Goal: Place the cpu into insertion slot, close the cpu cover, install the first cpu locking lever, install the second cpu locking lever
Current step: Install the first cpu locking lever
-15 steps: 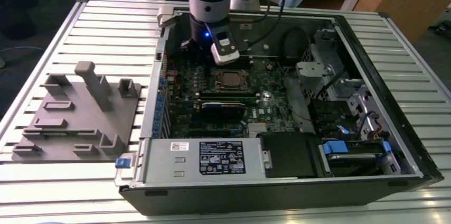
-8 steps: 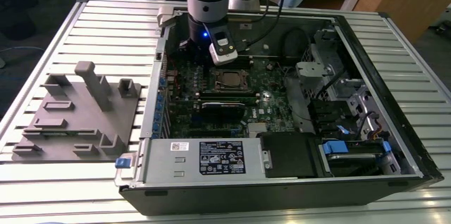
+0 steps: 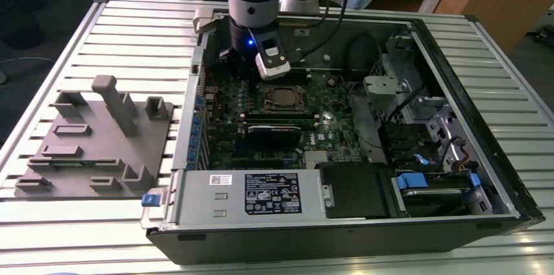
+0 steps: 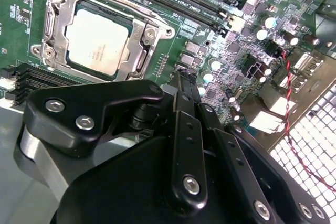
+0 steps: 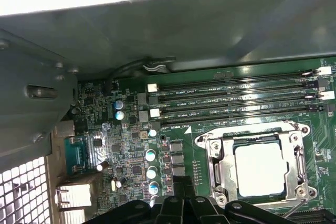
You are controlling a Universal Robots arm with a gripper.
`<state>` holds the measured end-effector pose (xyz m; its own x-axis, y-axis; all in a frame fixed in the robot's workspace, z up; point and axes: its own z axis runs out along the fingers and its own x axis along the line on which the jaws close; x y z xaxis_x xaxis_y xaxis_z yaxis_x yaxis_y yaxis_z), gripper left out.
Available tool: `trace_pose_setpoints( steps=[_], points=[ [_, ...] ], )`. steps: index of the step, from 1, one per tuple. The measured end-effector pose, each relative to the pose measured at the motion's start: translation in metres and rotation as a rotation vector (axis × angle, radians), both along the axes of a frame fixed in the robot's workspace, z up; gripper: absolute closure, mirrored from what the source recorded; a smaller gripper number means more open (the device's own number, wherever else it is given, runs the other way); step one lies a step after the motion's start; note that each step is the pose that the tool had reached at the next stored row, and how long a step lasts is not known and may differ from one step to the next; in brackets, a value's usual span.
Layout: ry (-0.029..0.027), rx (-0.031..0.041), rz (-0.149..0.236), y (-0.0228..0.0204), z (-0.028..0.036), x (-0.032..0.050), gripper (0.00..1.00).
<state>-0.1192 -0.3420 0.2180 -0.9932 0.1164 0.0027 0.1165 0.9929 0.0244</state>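
- In the exterior view, the open computer case lies on the table, across its middle and the exterior view's right side. A grey fixture block sits near the table's edge at the exterior view's left. The arm stands over the far end of the motherboard. The cpu shows as a dark square just beside the arm (too small here to judge the cover or levers).
- In the second wrist view, the cpu sits flat in its socket and the cpu cover lies down around it, so I judge the first two steps done. One locking lever runs flat along an edge of the frame. I cannot tell whether it is hooked under its catch, or how the second lever stands. The gripper hangs apart from the socket, its fingers drawn together on nothing, and its body hides the board beneath.
- In the first wrist view, the dark rim of the insertion slot shows between the cpu and the cpu cover. The gripper cuts off the near edge of the frame, so that side's lever is hard to make out.
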Motion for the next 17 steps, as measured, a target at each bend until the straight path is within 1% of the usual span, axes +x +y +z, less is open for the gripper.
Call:
trace_pose_setpoints(
  steps=[3, 8, 17],
  points=[
    [0.0000, 0.0000, 0.000, 0.0000, 0.0000, -0.0018, 0.89],
    [0.0002, -0.0002, 0.000, -0.0001, 0.0008, -0.0019, 0.89],
    [-0.0001, 0.0003, 0.000, 0.0000, 0.0111, -0.0019, 0.89]
  ],
)
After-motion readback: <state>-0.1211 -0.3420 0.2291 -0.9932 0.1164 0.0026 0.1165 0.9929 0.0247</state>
